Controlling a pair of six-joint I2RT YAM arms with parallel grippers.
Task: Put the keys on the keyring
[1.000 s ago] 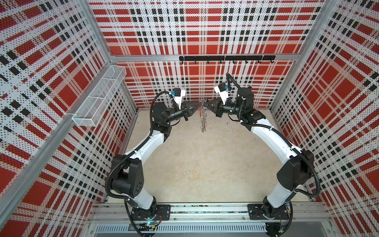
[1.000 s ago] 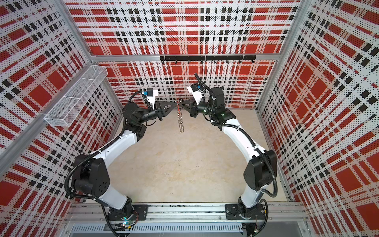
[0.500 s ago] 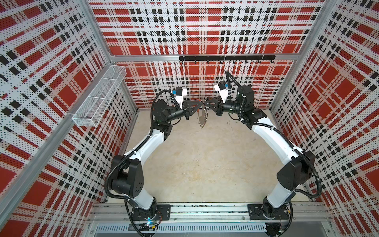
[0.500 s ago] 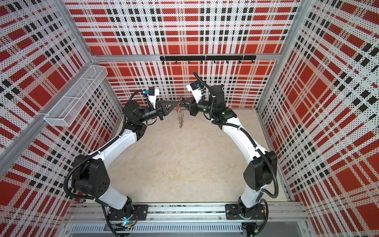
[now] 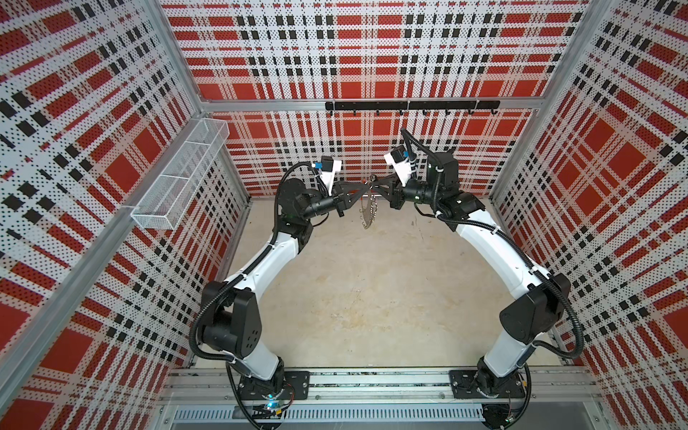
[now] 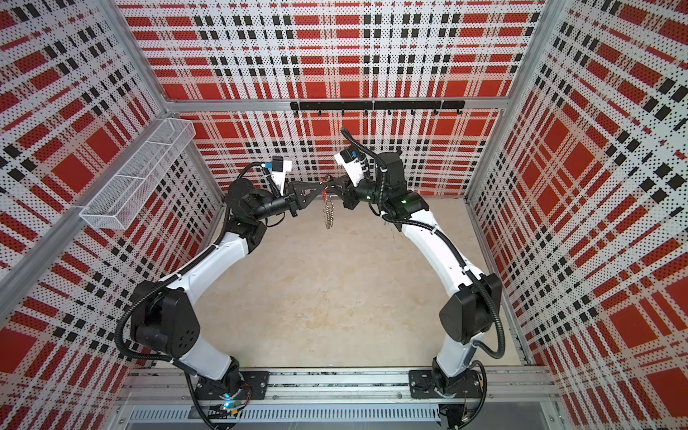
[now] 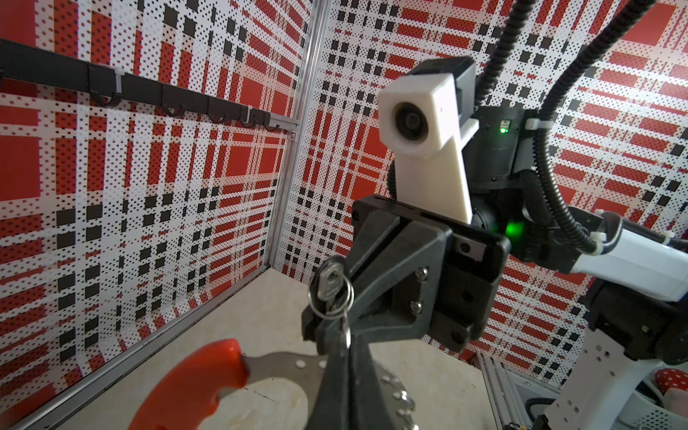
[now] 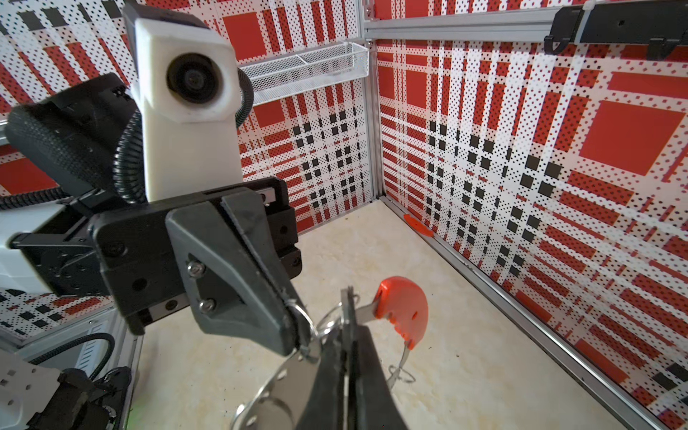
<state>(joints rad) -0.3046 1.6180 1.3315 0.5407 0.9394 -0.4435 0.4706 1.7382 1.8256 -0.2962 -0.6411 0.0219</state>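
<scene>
Both grippers meet tip to tip in mid-air near the back wall. The keyring (image 5: 368,214) (image 6: 328,212), a grey crescent band with a red segment (image 7: 193,383) (image 8: 402,309) and small split rings, hangs below them. My left gripper (image 5: 366,188) (image 6: 321,187) (image 7: 344,337) is shut on a split ring of the keyring, seen edge-on. My right gripper (image 5: 375,184) (image 6: 330,183) (image 8: 348,327) is shut on the keys: the silver key (image 7: 331,283) sits in its tips with a ring looped round it. I cannot make out a black tag.
A white wire basket (image 5: 178,178) hangs on the left wall. A black hook rail (image 5: 409,106) runs along the back wall above the grippers. A small red piece (image 8: 419,225) lies at the foot of a wall. The beige floor (image 5: 372,298) lies well below.
Both grippers stay shut and together. The right wrist has shifted slightly, and the hanging keyring has turned and swung a little beneath them.
</scene>
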